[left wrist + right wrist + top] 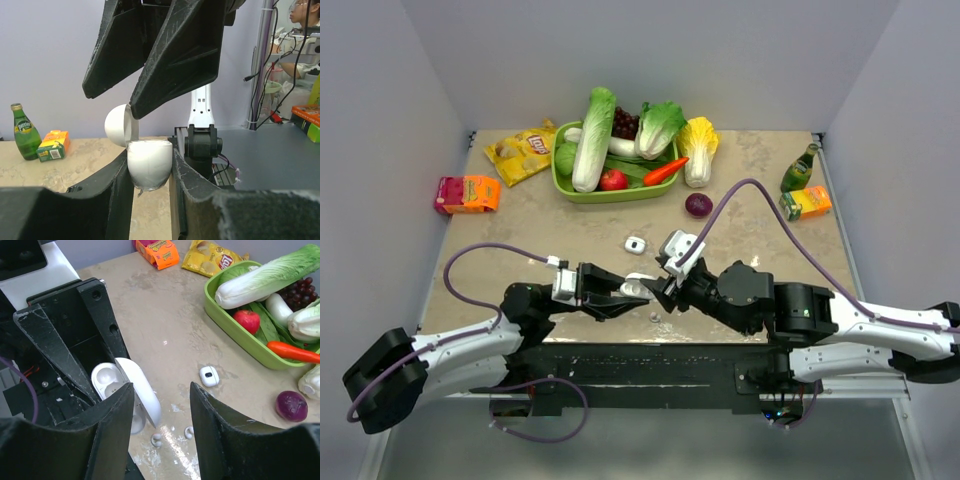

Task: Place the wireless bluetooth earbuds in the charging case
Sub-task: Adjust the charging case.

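Two earbuds (156, 440) (189, 432), one open case (134, 385), two hands (150, 170) (161, 410).

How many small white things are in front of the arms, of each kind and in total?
Loose earbuds: 2
Charging case, open and held: 1
Small white box with dark centre: 1
Total: 4

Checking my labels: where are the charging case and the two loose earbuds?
charging case (150, 167), left wrist view, its lower shell.
earbud nearer the case (156, 440), right wrist view, its body.
other earbud (189, 432), right wrist view, its body.
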